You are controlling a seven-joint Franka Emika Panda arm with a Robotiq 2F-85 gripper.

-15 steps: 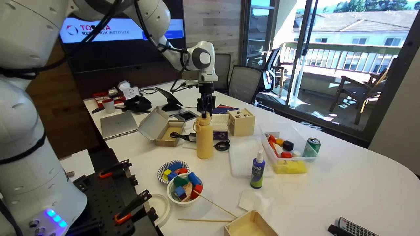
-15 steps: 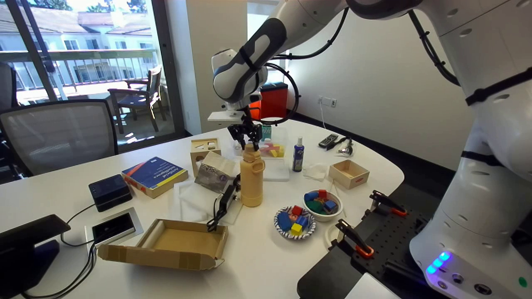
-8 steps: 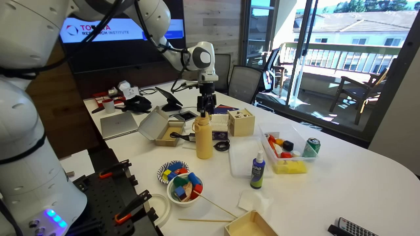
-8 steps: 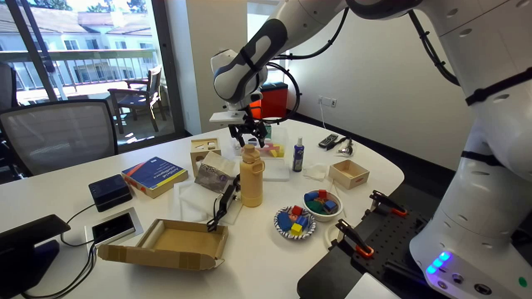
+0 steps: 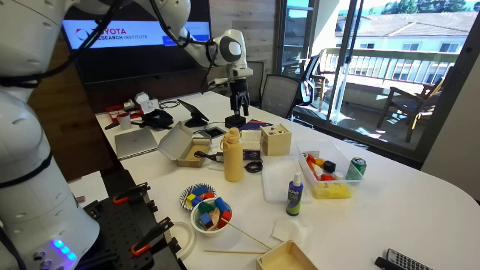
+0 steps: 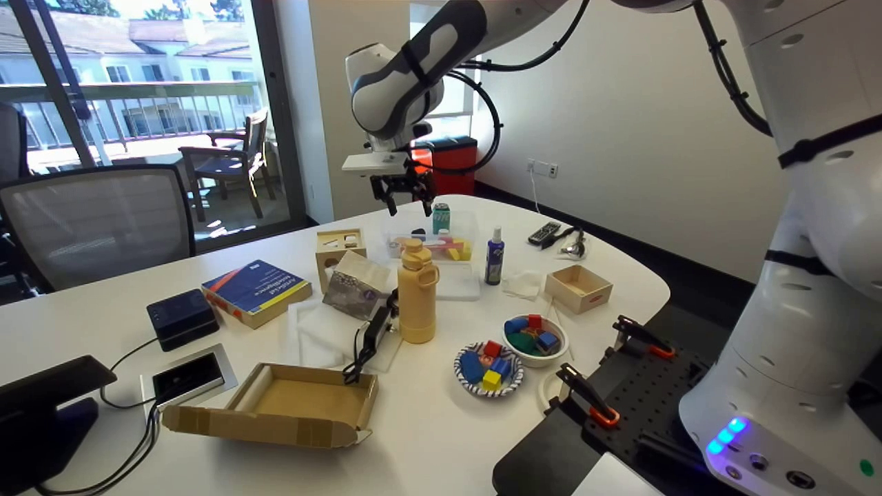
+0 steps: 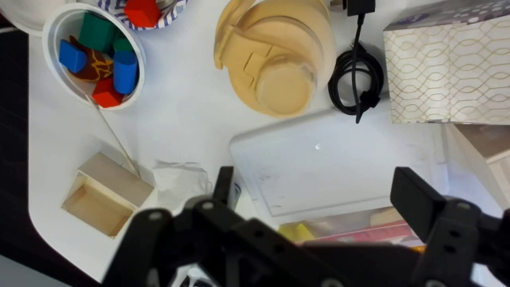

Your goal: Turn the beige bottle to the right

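Observation:
The beige bottle (image 5: 233, 162) stands upright on the table in both exterior views, its cap uncovered. Its carry loop (image 6: 428, 275) sticks out at one side near the top. From above, in the wrist view, the bottle's lid (image 7: 285, 85) fills the upper middle. My gripper (image 6: 411, 208) hangs in the air higher than the cap, apart from the bottle. Its two black fingers are spread wide, and between them in the wrist view (image 7: 314, 175) only the flat translucent lid and the bin behind it show.
Close by the bottle are a patterned box (image 7: 450, 71), a coiled black cable (image 7: 356, 79) and a bowl of blocks (image 7: 93, 56). A wooden shape box (image 5: 276, 140), a blue spray bottle (image 5: 294, 195) and a clear bin (image 5: 330, 168) stand further along. An open cardboard box (image 6: 310, 399) lies nearby.
The fingers were at the bottle's cap a second ago. They have spread apart and let it go, and the gripper has risen well above it. The bottle stays standing in place.

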